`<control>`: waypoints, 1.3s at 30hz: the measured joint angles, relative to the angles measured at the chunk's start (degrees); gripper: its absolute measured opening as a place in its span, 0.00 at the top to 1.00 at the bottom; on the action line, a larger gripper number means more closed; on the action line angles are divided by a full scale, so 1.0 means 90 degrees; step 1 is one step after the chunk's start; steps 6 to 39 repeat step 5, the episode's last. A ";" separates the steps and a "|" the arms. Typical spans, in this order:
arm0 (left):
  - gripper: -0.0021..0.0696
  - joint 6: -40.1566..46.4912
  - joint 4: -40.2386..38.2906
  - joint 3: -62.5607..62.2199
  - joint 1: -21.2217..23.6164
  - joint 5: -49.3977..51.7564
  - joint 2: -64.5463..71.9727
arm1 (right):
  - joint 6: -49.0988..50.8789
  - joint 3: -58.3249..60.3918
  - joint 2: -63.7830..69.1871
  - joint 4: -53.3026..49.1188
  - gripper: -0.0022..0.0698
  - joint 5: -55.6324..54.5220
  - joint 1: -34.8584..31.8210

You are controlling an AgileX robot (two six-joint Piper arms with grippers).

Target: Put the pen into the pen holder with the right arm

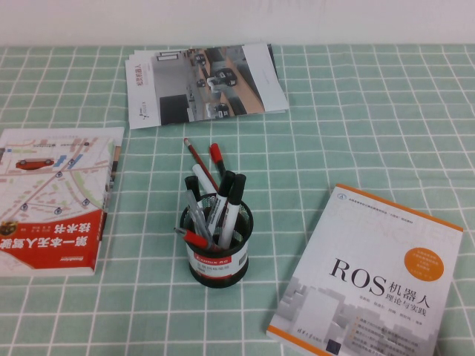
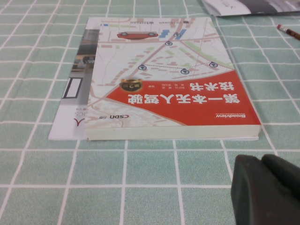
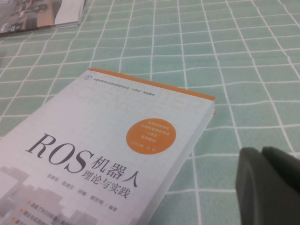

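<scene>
The black wire-mesh pen holder (image 1: 217,248) with a red-and-white label stands at the table's middle. Several pens stand in it. One red-capped marker (image 1: 216,156) leans out of its far side. A second red marker (image 1: 195,238) sticks out over its front-left rim. Black-capped white markers (image 1: 232,204) and a thin red pencil (image 1: 199,159) are in it too. Neither arm shows in the high view. My left gripper (image 2: 261,164) is shut and empty, low over the cloth beside the red-and-white book. My right gripper (image 3: 261,157) is shut and empty beside the ROS book.
A red-and-white map book (image 1: 52,196) lies at the left, also in the left wrist view (image 2: 168,79). A white and orange ROS book (image 1: 371,278) lies at the right, also in the right wrist view (image 3: 108,150). Brochures (image 1: 204,81) lie at the back on the green checked cloth.
</scene>
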 joint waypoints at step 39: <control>0.98 0.0000 0.0000 0.0000 0.0000 0.0000 0.0000 | 0.0000 0.0000 0.0000 0.0000 1.00 0.0000 0.0000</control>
